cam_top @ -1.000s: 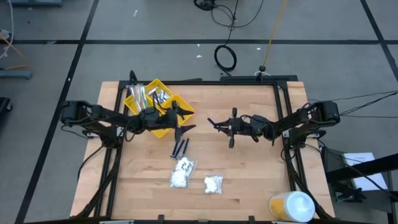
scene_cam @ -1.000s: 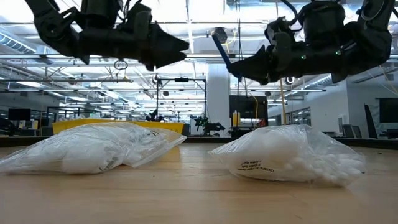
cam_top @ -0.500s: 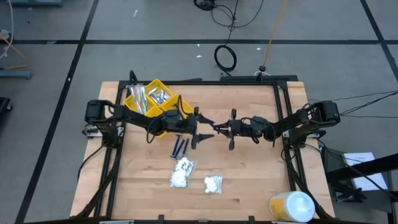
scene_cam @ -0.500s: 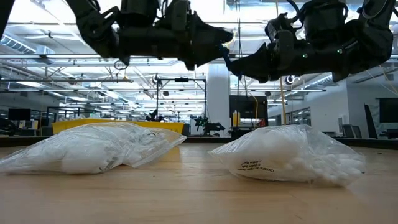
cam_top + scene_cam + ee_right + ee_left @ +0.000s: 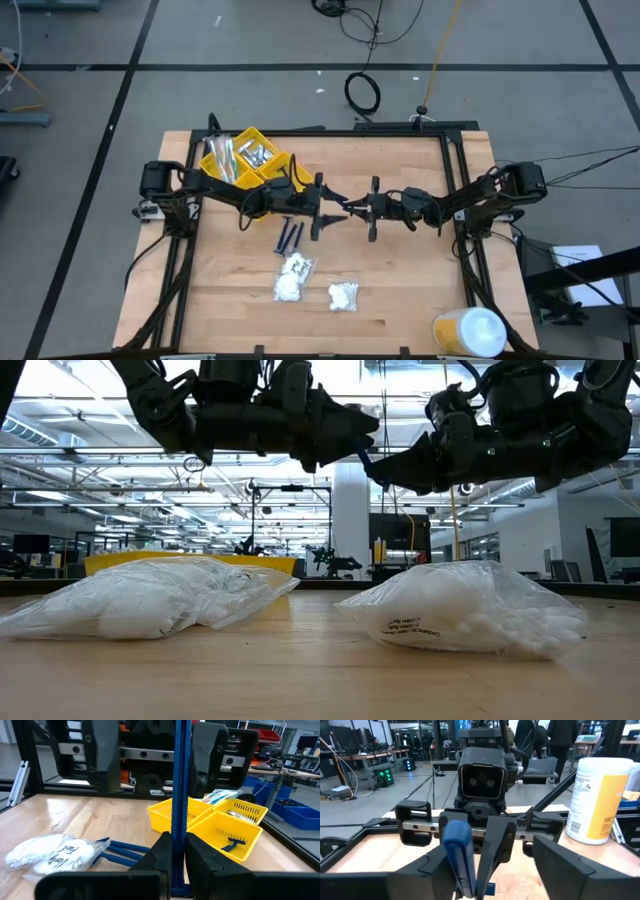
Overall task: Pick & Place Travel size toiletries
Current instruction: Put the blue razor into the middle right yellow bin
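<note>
Right claw clamped on blue stick above mid tabletop; left claw spread around stick's tip, not gripping; other sticks, cotton bags nearer

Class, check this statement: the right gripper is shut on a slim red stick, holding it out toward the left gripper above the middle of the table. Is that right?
Not quite: the stick is dark blue, not red. The right wrist view shows the right gripper shut on the slim blue stick, and the high view shows it held out toward the left gripper above the middle of the table.
</note>
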{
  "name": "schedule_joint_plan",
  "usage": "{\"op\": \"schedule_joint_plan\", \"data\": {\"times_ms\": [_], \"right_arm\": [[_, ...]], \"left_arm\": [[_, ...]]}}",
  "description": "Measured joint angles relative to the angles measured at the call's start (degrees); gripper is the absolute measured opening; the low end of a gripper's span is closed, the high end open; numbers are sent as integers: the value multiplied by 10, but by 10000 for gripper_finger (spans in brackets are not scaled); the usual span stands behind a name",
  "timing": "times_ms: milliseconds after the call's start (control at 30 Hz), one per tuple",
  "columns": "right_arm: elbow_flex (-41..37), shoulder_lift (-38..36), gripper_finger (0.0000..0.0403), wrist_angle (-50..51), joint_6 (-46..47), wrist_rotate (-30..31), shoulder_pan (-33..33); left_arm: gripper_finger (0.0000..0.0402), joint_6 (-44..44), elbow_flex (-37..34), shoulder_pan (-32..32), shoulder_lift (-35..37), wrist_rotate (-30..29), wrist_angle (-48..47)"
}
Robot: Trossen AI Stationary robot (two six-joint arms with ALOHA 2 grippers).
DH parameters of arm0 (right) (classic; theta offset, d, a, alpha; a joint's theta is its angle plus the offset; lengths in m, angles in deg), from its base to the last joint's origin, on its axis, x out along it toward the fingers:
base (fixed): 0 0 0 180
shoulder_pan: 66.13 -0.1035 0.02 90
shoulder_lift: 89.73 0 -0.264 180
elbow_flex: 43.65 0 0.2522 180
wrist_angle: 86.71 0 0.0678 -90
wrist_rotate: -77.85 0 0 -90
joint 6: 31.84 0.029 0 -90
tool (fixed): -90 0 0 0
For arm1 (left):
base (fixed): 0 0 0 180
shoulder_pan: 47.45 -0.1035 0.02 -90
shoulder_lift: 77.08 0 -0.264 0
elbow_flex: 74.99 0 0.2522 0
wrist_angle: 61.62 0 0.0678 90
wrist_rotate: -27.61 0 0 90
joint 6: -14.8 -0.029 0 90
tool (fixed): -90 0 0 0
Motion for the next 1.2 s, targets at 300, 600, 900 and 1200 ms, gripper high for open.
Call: {"op": "schedule_joint_plan", "data": {"times_ms": [300, 600, 900, 1200], "right_arm": [[0, 0, 21, 0, 0, -2, 0], [0, 0, 55, 6, 19, -4, 0], [0, 0, 203, 12, 71, 15, 0], [0, 0, 249, 26, 71, 3, 0]], "left_arm": [[111, -1, 0, -9, 0, -2, -2], [14, 6, 0, -22, 0, 0, -20], [21, 7, 0, -25, 27, -186, -122], [25, 22, -3, -45, 116, -348, -342]]}}
